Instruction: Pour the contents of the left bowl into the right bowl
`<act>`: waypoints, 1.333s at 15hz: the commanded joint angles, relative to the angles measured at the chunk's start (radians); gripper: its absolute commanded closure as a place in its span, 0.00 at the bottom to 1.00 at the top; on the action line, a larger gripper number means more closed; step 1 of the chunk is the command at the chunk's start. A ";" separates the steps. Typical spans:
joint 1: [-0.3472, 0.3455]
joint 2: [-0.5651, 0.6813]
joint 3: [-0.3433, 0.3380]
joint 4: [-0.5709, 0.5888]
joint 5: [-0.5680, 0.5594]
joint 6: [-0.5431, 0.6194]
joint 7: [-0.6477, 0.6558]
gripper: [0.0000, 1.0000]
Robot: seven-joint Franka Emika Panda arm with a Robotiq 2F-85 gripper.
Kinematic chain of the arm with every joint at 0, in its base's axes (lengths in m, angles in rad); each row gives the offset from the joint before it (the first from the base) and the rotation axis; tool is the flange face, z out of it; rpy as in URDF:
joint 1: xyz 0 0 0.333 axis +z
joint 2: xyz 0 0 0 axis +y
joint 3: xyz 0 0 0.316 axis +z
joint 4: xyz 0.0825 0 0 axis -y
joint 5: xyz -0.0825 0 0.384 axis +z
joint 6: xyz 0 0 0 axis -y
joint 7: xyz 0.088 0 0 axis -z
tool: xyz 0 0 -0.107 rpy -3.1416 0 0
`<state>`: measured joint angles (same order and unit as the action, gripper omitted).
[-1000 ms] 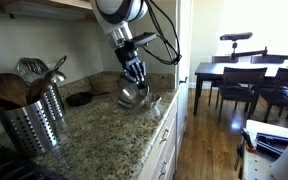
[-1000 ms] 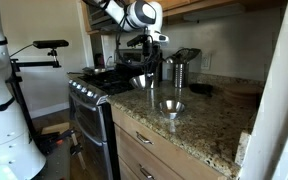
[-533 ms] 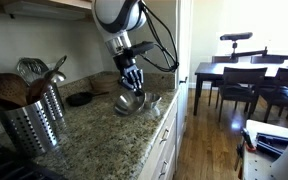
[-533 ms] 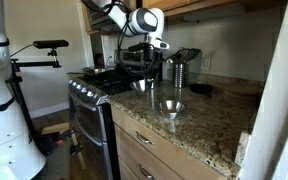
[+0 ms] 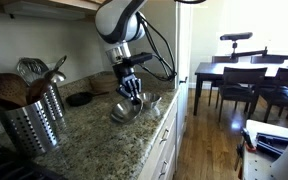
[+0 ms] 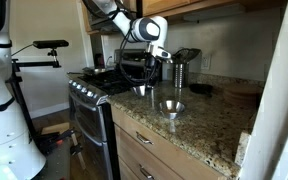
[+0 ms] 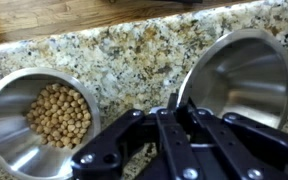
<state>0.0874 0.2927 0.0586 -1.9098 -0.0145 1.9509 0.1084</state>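
Just beside the right bowl (image 7: 6, 125), the gripper (image 7: 174, 105) pinches the left bowl (image 7: 239, 75) by its thin rim, a hold that lets it tip and empty. The chickpeas (image 7: 59, 112) lie in the right bowl, which sits flat on the granite counter (image 7: 134, 45) to catch them.

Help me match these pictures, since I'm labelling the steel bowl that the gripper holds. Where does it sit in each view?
In an exterior view: the held bowl is mid-frame, tilted, low over the granite counter.
In an exterior view: it is just left of centre, hanging under the arm.
Wrist view: it fills the right half, tilted and empty.
Shared landmark: the gripper, shut on its rim.
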 commanded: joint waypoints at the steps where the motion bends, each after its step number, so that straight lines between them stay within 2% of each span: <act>1: -0.021 0.011 0.009 -0.003 0.074 0.028 -0.062 0.93; 5: -0.019 0.025 0.007 -0.004 0.097 0.031 -0.080 0.93; 19: -0.008 0.054 -0.015 -0.020 0.039 0.070 -0.039 0.93; 20: -0.009 0.057 -0.017 -0.020 0.040 0.073 -0.038 0.89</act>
<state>0.0805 0.3556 0.0480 -1.9098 0.0420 1.9929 0.0557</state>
